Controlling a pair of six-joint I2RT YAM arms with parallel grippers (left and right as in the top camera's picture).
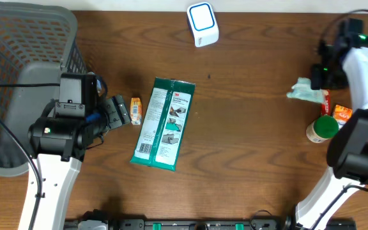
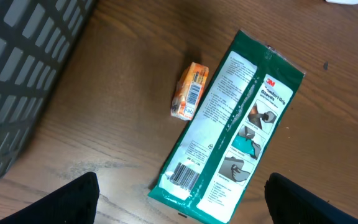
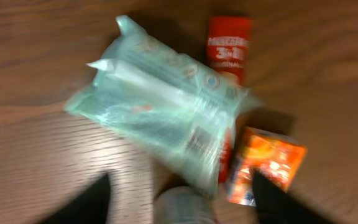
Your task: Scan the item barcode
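Two open hands; left hand [image 2: 184, 206] near the 3M gloves pack [image 2: 229, 130]; right hand [image 3: 182, 202] over a pale green packet [image 3: 160, 118]

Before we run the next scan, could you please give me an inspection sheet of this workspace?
Surface: brown wooden table, no spills seen.
Job's things: white scanner at the far edge; green glove packet mid-table, barcode facing up.
Clutter: small orange box beside the packet; pale pouch, red tube, orange carton and green-lidded jar near the right arm.
Pincers: left pincer open, empty; right pincer open above the pouch, view blurred.
Cables: black cable across the basket.
Surroundings: grey basket at left.
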